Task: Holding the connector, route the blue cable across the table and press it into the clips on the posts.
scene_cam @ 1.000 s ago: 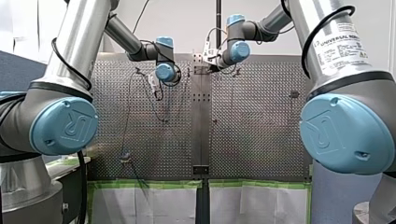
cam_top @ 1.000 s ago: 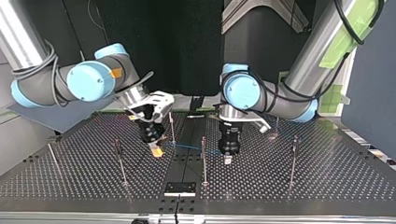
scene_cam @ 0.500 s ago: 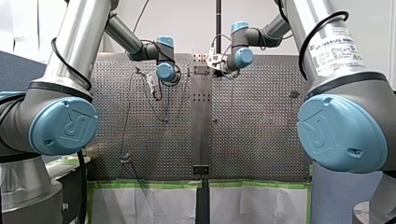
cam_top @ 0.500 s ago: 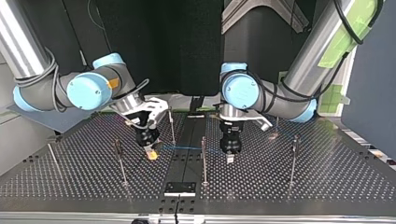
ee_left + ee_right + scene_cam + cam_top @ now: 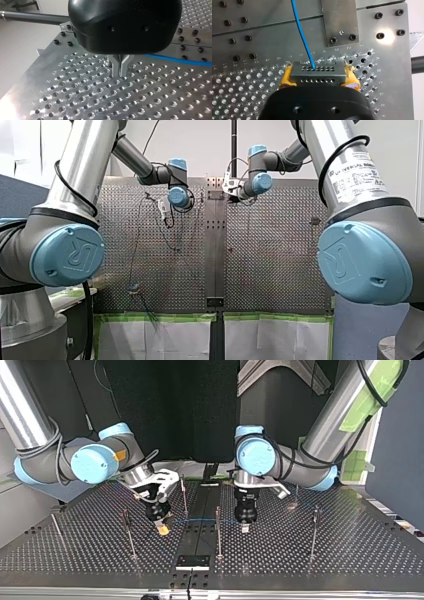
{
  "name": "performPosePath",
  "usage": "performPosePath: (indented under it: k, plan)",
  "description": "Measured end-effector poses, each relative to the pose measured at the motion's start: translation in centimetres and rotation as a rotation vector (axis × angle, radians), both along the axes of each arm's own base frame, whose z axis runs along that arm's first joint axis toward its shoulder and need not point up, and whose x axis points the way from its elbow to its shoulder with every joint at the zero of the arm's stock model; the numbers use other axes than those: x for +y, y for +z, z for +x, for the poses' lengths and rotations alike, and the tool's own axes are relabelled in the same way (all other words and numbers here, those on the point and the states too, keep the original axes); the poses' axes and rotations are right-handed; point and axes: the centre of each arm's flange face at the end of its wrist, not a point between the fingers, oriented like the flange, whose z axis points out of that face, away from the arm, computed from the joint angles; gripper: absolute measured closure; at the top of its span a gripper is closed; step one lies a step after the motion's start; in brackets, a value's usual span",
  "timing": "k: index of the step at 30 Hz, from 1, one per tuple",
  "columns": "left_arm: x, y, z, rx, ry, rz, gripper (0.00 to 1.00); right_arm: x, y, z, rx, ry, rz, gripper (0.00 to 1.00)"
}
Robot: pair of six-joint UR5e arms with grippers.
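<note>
Blue cable — routing lot, listed across the top view from its left.

Post, left of centre: standing bare, with no cable at it that I can see.

My right gripper: its yellow pads are clamping the grey connector and holding it just above the table. The cable is leaving the connector's upper row of holes.

Middle post: the cable is running past it near the top. Whether it is sitting in a clip is too small to tell.

My left gripper: its metal fingers are meeting at the tips and pointing down at the plate. The cable is passing close beside them, but a pinch on it cannot be confirmed.

Step in hand, by my reading — drawing the line taut between the arms. The next move is likely calling for moving my left gripper in toward the middle while the connector stays nearly in place, then pressing the cable down into a post's clip.
</note>
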Motion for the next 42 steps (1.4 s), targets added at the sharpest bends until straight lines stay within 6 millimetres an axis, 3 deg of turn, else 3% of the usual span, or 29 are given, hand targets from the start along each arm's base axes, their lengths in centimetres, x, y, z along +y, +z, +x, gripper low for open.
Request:
performPosePath:
  k: [1, 2, 3, 4, 5, 6, 7, 12, 18, 30, 36, 42]
  plan:
    - [0.0, 0.0, -0.1, 0.006, 0.004, 0.003, 0.59, 0.0, 0.1, 0.0, 0.0, 0.0, -0.001, 1.0]
    - [0.0, -0.1, -0.2, 0.014, 0.01, 0.009, 0.39, 0.0, 0.2, 0.0, 0.0, 0.0, -0.002, 1.0]
    - [0.0, -0.1, -0.4, 0.02, 0.016, 0.014, 0.39, 0.1, 0.3, -0.1, 0.0, 0.0, -0.003, 1.0]
    - [0.0, -0.1, -0.6, 0.026, 0.021, 0.02, 0.2, 0.1, 0.4, -0.1, -0.001, 0.0, -0.004, 1.0]
    - [0.0, 0.0, -0.8, 0.033, 0.029, 0.028, 0.07, 0.1, 0.6, -0.2, -0.002, 0.0, -0.006, 1.0]
    - [0.0, 0.1, -1.0, 0.039, 0.035, 0.035, 0.07, 0.2, 0.7, -0.2, -0.003, -0.001, -0.006, 1.0]
    - [0.0, 0.2, -1.3, 0.044, 0.042, 0.042, 0.0, 0.2, 0.8, -0.2, -0.004, -0.001, -0.007, 1.0]
    - [0.1, 1.1, -2.7, 0.064, 0.074, 0.059, 0.0, 0.1, 0.9, -0.5, -0.005, -0.008, -0.004, 1.0]
    - [-0.3, 0.8, -4.5, 0.106, 0.066, 0.063, 0.0, 0.0, 0.9, -0.7, -0.003, -0.017, -0.001, 1.0]
    - [-2.2, 1.3, -10.5, 0.133, -0.031, 0.076, 0.0, -0.4, 0.9, -1.2, 0.0, -0.033, 0.001, 1.0]
    - [-3.5, 3.1, -13.1, 0.087, -0.063, 0.068, 0.0, -0.7, 0.9, -1.5, 0.0, -0.037, 0.001, 1.0]
    - [-5.6, 4.4, -14.3, 0.029, -0.071, 0.042, 0.0, -0.9, 1.0, -1.8, 0.003, -0.043, 0.001, 1.0]
